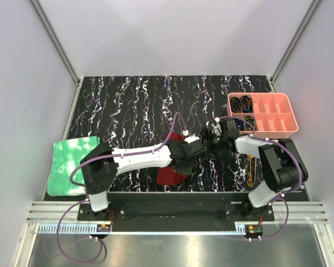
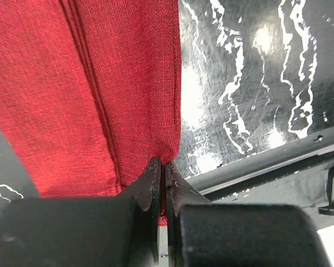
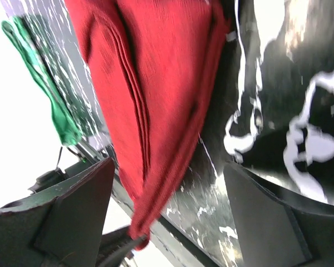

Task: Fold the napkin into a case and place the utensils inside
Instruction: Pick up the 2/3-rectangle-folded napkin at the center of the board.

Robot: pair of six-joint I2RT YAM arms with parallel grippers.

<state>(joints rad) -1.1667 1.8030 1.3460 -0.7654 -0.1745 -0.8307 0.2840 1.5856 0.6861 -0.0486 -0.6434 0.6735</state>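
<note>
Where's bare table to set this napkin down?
Free: the far stretch of the black marbled table, beyond the crinkled green sheet and left of the pink plastic compartment tray. Crowded: near centre around the dark red cloth napkin, and the gold metal utensils near right.

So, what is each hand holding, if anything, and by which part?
The left hand pinches the folded napkin at one corner; the right hand is open, holding nothing.

Pale booth, black marbled tabletop (image 1: 128,103).
White-veined and glossy; plain pale walls (image 1: 172,33) on three sides, aluminium posts (image 1: 55,43) at the far corners, metal rail (image 1: 172,210) along the near edge.
</note>
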